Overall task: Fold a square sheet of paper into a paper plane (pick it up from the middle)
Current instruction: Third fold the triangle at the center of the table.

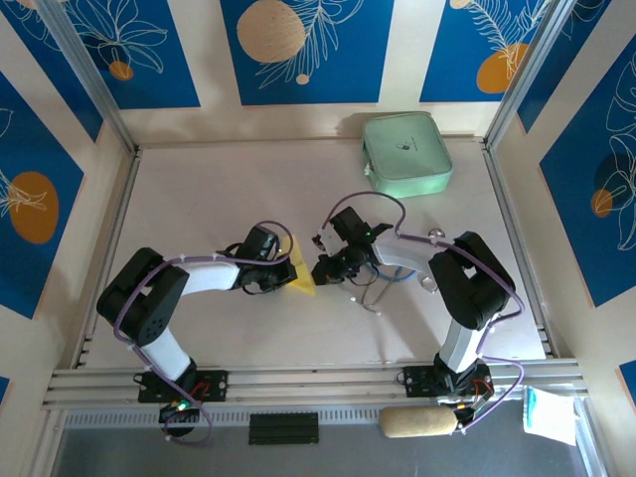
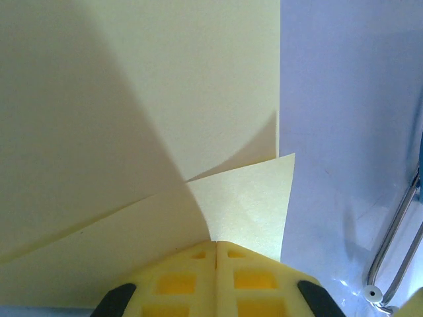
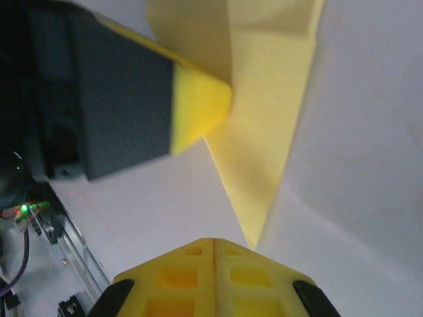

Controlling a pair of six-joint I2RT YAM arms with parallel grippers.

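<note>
Left wrist: thin yellow square paper sheet (image 2: 132, 99) half-folded, left gripper (image 2: 216, 247) and right gripper (image 3: 213, 243) both pinched together; next probably needs firm creasing.

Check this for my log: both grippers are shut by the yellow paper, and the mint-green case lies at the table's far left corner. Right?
No: the top external view shows the mint-green case at the far right corner. The left gripper and right gripper are indeed shut by the yellow paper.
</note>
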